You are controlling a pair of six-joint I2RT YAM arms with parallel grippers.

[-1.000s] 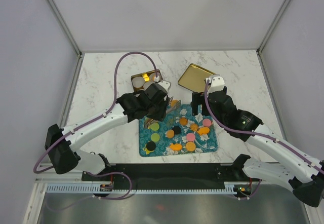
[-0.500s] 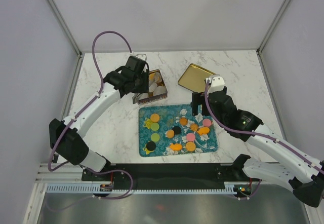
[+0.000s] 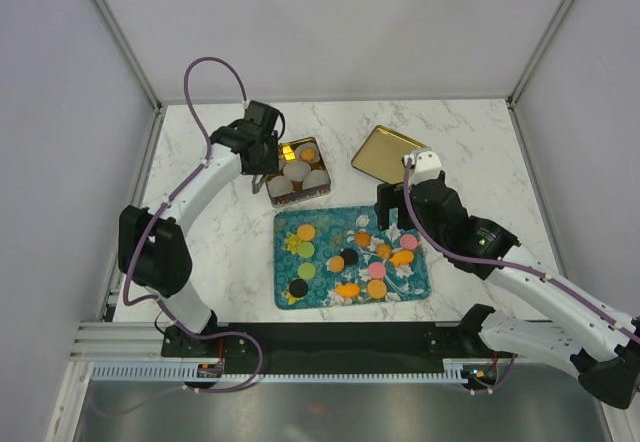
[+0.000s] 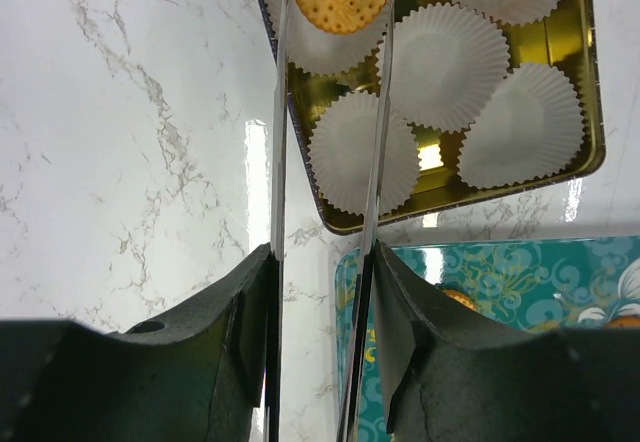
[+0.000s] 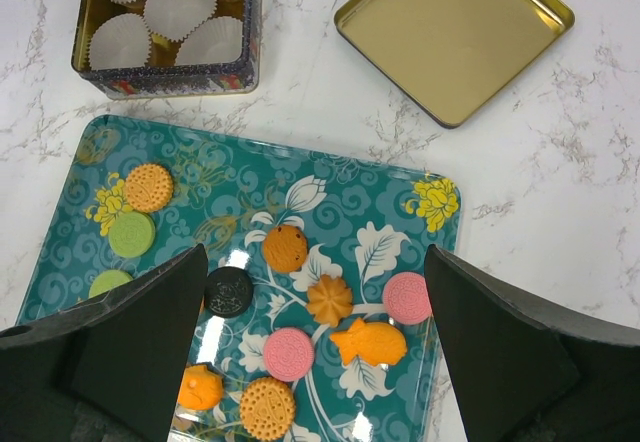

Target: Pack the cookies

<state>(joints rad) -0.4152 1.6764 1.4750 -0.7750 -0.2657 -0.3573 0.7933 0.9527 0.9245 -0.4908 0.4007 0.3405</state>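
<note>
cookies (image 5: 286,247): most on teal tray (image 5: 440,212), two in paper cups (image 4: 445,62) of gold tin (image 5: 165,80) | left gripper (image 4: 328,212): thin blades flank one tinned cookie edge to edge; pinching or freed, cannot tell; judged a placement | right gripper (image 5: 315,262): fingers spread wide above tray, judged ready to pick | lid (image 5: 455,27) set aside, tin accessible

White veined marble table (image 3: 470,132), pale grey walls (image 3: 340,22), metal corner posts (image 3: 118,32), even light

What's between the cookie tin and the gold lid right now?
Nothing. Only bare marble table separates the tin from the gold lid. This is clearest in the right wrist view.
</note>
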